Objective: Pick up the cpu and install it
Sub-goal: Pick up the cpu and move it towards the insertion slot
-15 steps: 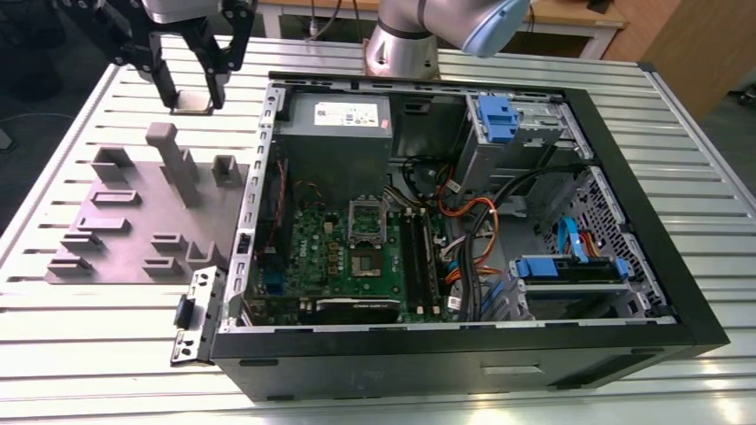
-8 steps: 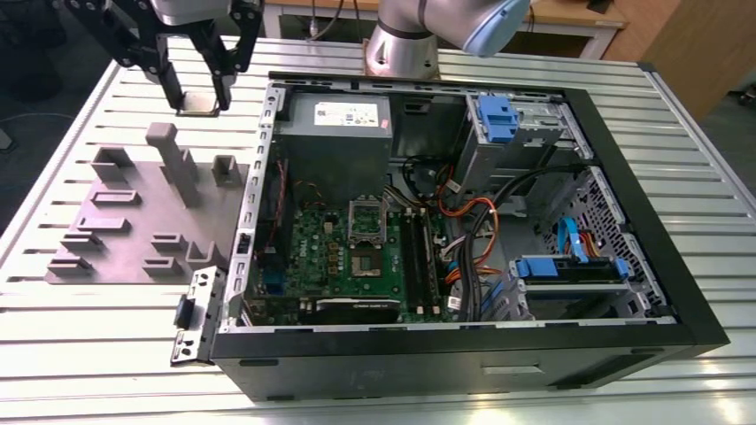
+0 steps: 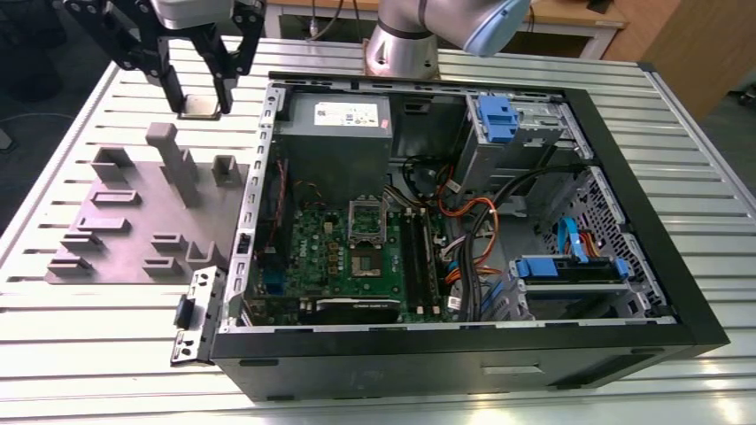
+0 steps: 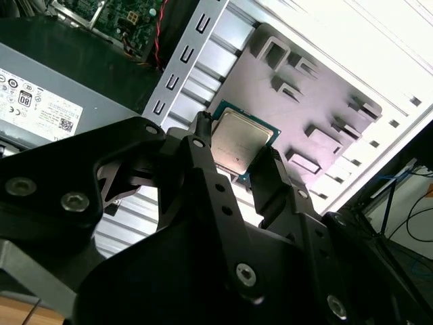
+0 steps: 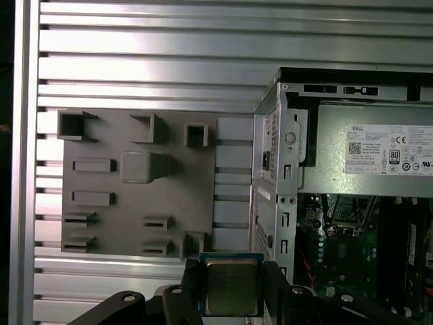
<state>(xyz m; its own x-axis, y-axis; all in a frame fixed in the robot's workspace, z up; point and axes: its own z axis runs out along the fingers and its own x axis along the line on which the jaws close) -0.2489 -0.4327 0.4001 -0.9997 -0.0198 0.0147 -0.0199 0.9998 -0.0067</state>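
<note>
The cpu (image 4: 238,141), a small square chip with a dull silver top, sits between the black fingers of my gripper (image 4: 237,147), which is shut on it. In the first wrist view the cpu (image 5: 231,286) is clamped at its two sides by the gripper (image 5: 231,279). In the exterior view the gripper (image 3: 201,99) hangs above the slatted table, past the far left corner of the open computer case (image 3: 661,221), with the cpu (image 3: 201,112) at its fingertips. The green motherboard (image 3: 336,257) with its metal socket frame (image 3: 367,219) lies inside the case, well apart from the gripper.
A grey plastic fixture (image 3: 130,226) with raised blocks and pockets lies on the table at the exterior view's left of the case. The case holds a power supply (image 3: 336,119), cables (image 3: 473,221) and blue drive brackets (image 3: 567,266). The arm's base (image 3: 402,44) stands behind the case.
</note>
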